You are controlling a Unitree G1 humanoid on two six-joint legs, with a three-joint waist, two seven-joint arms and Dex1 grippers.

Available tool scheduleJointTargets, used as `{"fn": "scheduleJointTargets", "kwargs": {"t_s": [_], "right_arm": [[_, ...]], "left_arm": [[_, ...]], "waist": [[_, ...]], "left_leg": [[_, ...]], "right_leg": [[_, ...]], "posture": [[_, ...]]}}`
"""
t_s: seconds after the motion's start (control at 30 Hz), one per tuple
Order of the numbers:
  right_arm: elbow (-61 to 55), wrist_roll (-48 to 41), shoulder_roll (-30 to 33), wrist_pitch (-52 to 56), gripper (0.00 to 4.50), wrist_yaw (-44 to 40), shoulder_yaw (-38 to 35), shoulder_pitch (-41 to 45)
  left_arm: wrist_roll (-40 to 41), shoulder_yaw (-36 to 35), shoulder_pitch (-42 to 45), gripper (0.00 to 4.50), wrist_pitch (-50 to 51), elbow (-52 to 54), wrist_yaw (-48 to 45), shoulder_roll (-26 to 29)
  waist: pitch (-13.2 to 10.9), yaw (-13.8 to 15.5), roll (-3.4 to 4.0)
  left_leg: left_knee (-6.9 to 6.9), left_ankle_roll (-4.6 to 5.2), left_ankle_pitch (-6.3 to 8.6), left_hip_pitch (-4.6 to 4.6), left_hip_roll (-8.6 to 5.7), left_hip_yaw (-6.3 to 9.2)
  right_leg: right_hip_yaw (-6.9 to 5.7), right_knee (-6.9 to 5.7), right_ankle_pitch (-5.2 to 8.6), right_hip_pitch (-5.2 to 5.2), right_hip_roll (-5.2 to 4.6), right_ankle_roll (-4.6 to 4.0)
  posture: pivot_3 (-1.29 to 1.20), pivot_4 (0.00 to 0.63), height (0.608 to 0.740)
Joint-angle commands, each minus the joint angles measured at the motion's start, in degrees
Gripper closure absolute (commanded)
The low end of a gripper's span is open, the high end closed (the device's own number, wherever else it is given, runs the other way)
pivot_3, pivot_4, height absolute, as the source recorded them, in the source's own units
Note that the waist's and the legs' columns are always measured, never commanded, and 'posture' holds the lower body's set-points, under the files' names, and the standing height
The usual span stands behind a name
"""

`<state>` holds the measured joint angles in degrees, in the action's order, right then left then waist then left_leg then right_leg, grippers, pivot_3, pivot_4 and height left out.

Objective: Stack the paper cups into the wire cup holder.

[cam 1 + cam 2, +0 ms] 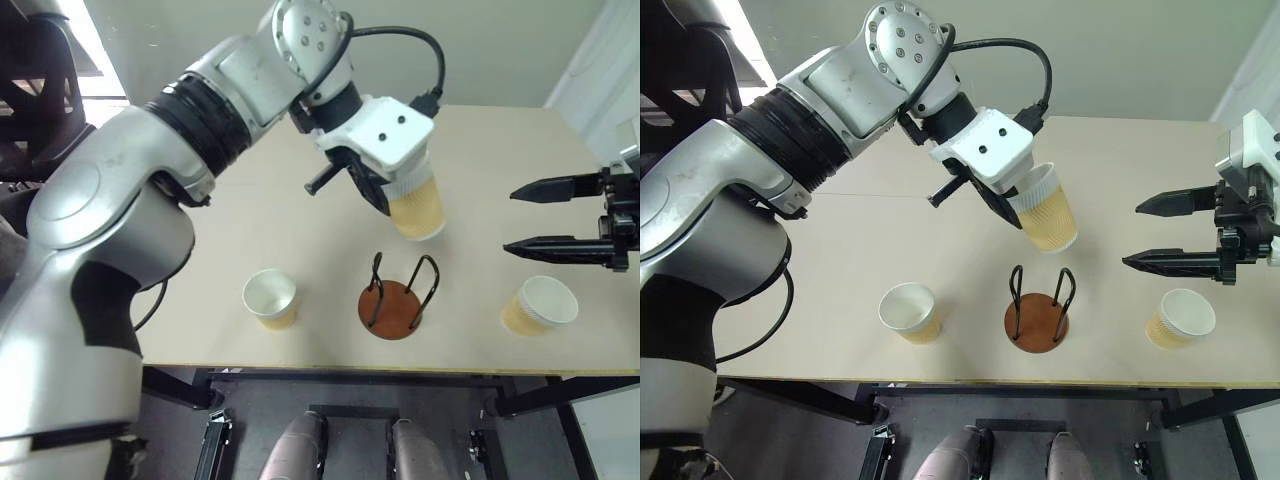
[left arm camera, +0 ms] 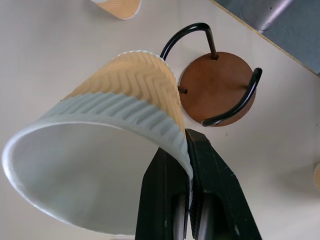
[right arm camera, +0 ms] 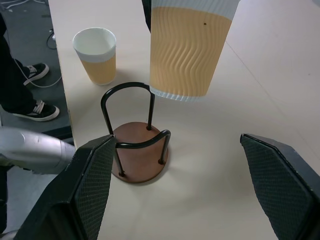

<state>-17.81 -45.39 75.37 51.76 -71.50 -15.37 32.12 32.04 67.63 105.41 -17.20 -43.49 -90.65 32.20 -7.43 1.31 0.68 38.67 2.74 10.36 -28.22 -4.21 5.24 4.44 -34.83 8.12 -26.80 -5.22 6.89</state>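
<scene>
One ribbed cup (image 2: 125,95) pinched, person's shoes (image 3: 35,92)

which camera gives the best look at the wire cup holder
The right wrist view: the holder shows whole, side-on, both loops and base. The eye views show it smaller from above; the left wrist view has the ribbed cup covering its edge.

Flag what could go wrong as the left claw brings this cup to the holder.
1. The left claw pinches the ribbed cup by the rim only, tilted; it may slip or crumple.
2. The cup hangs above and behind the wire cup holder, not centred; lowering now could catch a wire loop and tip the holder.
</scene>
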Motion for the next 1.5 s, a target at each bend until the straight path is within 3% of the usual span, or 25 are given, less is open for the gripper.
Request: {"fn": "scheduleJointTargets", "kwargs": {"t_s": [0.03,0.3,0.97,1.5], "right_arm": [[-0.62,-1.01,1.58,0.13,0.44,-0.4,-3.29,0.13],[-0.66,-1.69,1.73,0.05,0.44,-0.48,-3.41,-0.04],[-0.6,-3.2,2.04,-0.01,0.44,-0.58,-3.23,0.25],[-0.9,-4.17,2.36,-0.89,0.44,-1.76,-3.99,0.93]], "left_arm": [[0.38,0.36,0.56,4.47,-0.76,2.49,-1.85,0.78],[0.6,1.16,-0.34,4.47,-0.57,6.57,-1.85,0.68],[-9.15,-1.92,-2.26,4.47,-7.67,-0.44,-1.85,-5.79],[-8.91,-1.14,-2.65,4.47,-7.3,1.46,-1.85,-6.53]], "waist": [[0.0,0.04,0.0],[0.0,0.18,0.0],[0.0,0.24,0.0],[0.0,0.25,0.0]], "left_leg": [[0.03,0.01,0.02,-0.01,0.0,0.02],[0.27,0.09,0.14,-0.05,-0.04,0.08],[0.4,0.15,0.21,0.02,-0.06,0.1],[0.4,0.21,0.34,0.02,-0.07,0.09]], "right_leg": [[0.09,0.01,0.01,0.02,-0.04,0.01],[0.05,0.0,0.06,0.11,-0.04,0.09],[0.05,0.03,0.06,0.29,-0.03,0.17],[0.06,0.05,0.18,0.3,-0.04,0.24]], "posture": [[0.0,0.15,0.74],[0.0,0.15,0.74],[0.0,0.15,0.74],[0.0,0.15,0.74]]}}
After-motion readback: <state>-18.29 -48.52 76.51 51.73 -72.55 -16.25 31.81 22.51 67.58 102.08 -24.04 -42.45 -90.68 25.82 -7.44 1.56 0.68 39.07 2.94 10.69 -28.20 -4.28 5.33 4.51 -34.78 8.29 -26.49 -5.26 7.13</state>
